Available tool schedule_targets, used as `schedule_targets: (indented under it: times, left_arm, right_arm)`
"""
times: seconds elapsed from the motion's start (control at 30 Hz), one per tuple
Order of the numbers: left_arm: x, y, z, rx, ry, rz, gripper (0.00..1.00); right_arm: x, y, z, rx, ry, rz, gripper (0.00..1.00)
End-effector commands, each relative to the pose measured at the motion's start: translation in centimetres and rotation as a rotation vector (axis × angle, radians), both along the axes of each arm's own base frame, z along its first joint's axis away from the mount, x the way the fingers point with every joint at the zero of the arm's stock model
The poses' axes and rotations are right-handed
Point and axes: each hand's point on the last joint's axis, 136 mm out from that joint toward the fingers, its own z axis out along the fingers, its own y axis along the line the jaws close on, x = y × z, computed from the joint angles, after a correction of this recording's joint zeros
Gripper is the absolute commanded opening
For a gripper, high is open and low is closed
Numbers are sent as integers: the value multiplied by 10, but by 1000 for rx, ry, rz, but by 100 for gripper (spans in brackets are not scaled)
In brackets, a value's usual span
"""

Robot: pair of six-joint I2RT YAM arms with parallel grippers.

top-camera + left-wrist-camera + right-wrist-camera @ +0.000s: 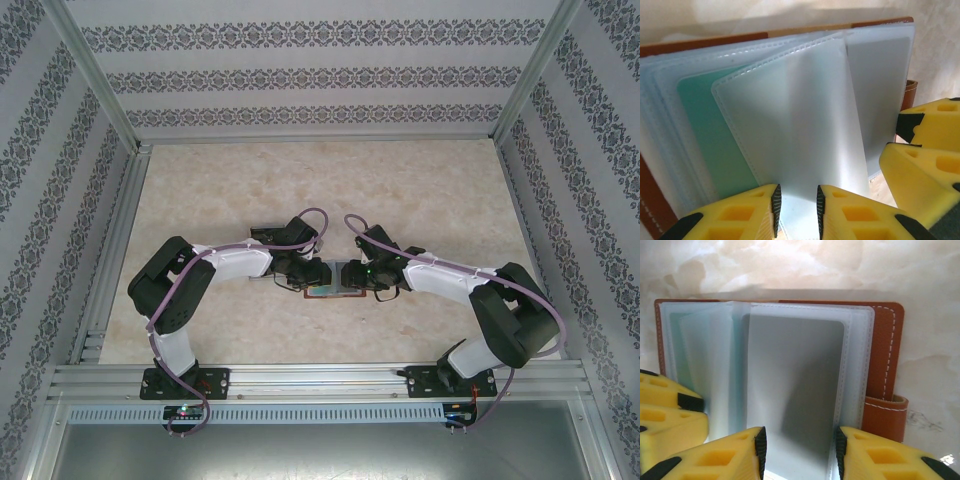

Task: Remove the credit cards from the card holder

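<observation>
Lying open, the card holder [885, 340] is seen with credit cards [795, 380] unremoved; a sleeve [790, 115] is straddled by the left end effector [797, 200], grip unclear; right end effector [800, 440] held apart.

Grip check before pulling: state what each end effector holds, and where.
Cannot tell: the left end effector straddles the near edge of a clear sleeve; the right end effector stands open over the grey card.

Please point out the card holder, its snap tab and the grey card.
card holder [882, 350]: right wrist view, brown leather cover beside the sleeves.
snap tab [884, 420]: right wrist view, middle of the tab.
grey card [795, 380]: right wrist view, its middle, behind a clear sleeve.
</observation>
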Motion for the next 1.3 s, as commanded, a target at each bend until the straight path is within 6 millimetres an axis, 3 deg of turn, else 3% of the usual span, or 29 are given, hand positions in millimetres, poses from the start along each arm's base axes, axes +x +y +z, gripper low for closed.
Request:
schedule_targets:
  times: [0.0,0.47,0.8,0.93,1.13,1.27]
  left_arm:
    - [-5,6,-14,44,34,-2,29]
    - [0,17,0,81,-18,11,29]
    - [10,65,39,143,-111,112,33]
    - [10,71,47,136,-123,129,34]
    - [15,54,50,59,-104,129,34]
    - [21,33,52,-16,-80,118,34]
  right_arm:
    - [-1,18,17,101,-18,28,44]
    - [6,35,58,269,-74,37,42]
    - [13,69,59,317,-50,107,43]
    - [15,80,59,325,-40,135,43]
    - [16,65,55,292,-46,108,44]
    - [17,33,45,207,-60,34,40]
